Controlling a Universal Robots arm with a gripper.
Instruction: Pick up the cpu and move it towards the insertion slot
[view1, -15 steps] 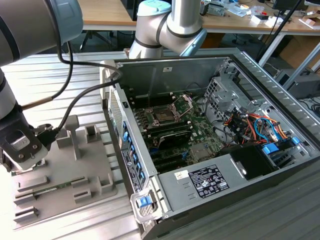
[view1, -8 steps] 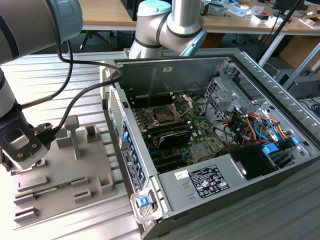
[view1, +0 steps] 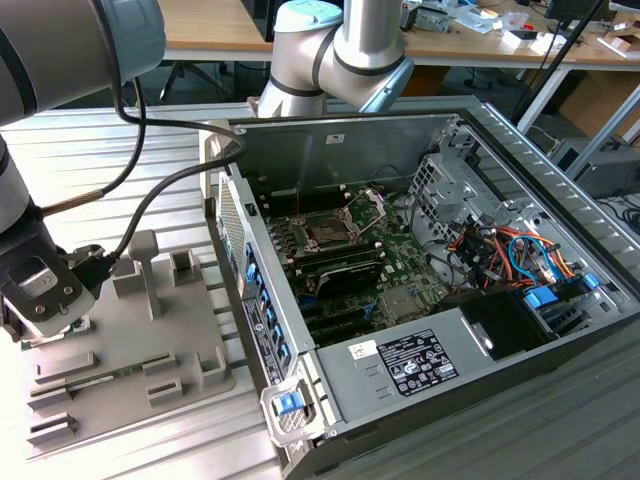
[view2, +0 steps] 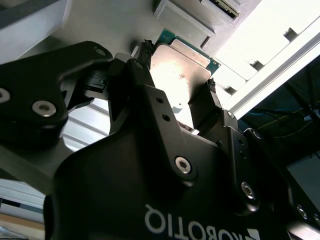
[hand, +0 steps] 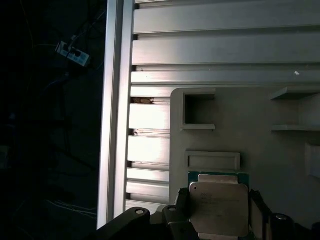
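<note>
claw (view2: 178, 75): narrow, pinches cpu (hand: 218, 207) by two opposite edges
place: over grey tray (view1: 160, 350)
target: insertion slot (view1: 330, 232), well apart
tip: keep cpu level, squeeze lightly

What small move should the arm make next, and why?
Probably a short straight lift: the black gripper looks shut on the small square silvery cpu, low over the grey plastic tray, while the silver-framed square insertion slot sits off toward the exterior view's right, inside the open computer case.
</note>
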